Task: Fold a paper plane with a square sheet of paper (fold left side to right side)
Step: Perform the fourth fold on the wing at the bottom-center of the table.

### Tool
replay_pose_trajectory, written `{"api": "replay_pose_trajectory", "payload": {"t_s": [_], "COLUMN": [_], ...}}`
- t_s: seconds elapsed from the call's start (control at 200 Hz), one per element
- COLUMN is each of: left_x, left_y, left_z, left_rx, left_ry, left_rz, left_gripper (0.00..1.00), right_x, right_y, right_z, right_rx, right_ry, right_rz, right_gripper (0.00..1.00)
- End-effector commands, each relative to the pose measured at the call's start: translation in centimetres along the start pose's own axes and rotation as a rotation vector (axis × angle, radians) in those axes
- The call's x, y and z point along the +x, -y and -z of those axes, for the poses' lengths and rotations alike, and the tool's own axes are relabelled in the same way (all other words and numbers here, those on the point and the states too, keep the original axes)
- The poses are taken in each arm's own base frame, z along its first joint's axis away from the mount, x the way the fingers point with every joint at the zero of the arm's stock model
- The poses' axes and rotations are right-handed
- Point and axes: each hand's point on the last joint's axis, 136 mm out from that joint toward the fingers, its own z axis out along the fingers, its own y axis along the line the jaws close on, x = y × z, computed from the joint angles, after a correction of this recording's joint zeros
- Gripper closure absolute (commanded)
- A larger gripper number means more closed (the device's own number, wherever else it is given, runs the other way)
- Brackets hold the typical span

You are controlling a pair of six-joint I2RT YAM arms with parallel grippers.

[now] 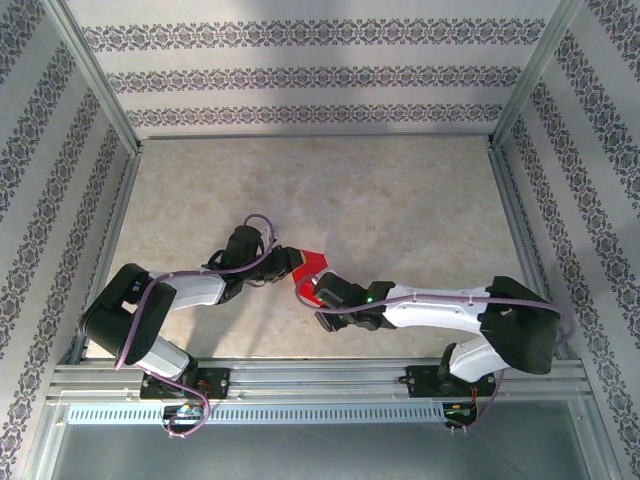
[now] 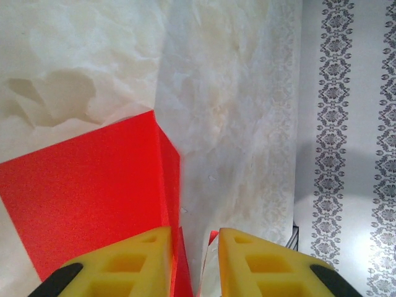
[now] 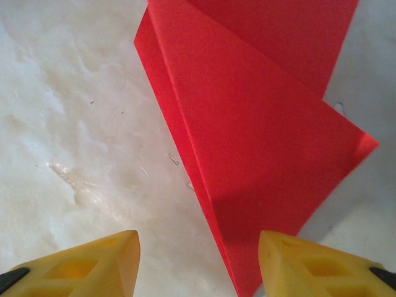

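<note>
Yellow fingers (image 3: 93, 263) of the right gripper (image 3: 198, 241) stand wide apart and hold nothing. The square sheet of paper (image 3: 266, 142), already creased into overlapping layers, lies directly ahead of them. Its narrow pointed end lies just beside the inner edge of one finger, and its long axis runs away from the gripper at a slant. In the top view the sheet (image 1: 312, 262) lies on the table (image 1: 400, 200) between the two tools. The left gripper (image 1: 291, 264) is at the sheet's left edge and the right gripper (image 1: 315, 292) at its near end, so both are at the sheet and neither is clearly the nearer. In the left wrist view the left gripper (image 2: 195, 238) is set narrow, with a slit of table visible between its fingers. The sheet (image 2: 93, 185) spreads to one side of that slit, and one flap appears to stand up along a crease. Red paper runs down the inner face of one finger, but no clamping is visible. Judgement: the left-to-right fold is not yet closed. The coming move depends on the right tool closing on the sheet as the left tool lets go. The flap may slip from so narrow a hold.
</note>
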Motion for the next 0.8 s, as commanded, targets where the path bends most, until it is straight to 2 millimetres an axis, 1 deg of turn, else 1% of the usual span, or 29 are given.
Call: {"api": "replay_pose_trajectory", "payload": {"t_s": [0.0,0.21,0.385,0.535,0.794], "left_x": [0.0,0.0,0.0,0.0,-0.1], "left_y": [1.1,1.1,1.2,1.1,1.0], "left_z": [-0.1,-0.2,-0.2,-0.1,-0.1], "left_rx": [0.019,0.015,0.016,0.011,-0.001], "left_ry": [-0.011,-0.015,-0.013,-0.012,-0.011], "left_rz": [-0.007,-0.006,-0.008,-0.009,-0.015], "left_gripper": [0.73,0.73,0.73,0.73,0.73], "right_x": [-2.0,-2.6,-2.4,-2.3,-2.0], "right_y": [0.4,1.0,1.6,1.7,1.6], "right_z": [0.0,-0.3,-0.6,-0.7,-0.9], "right_rx": [0.098,0.190,0.234,0.243,0.248], "right_ry": [0.070,0.092,0.090,0.088,0.077], "right_rz": [0.012,0.042,0.053,0.057,0.072], "right_gripper": [0.46,0.47,0.50,0.51,0.60]}}
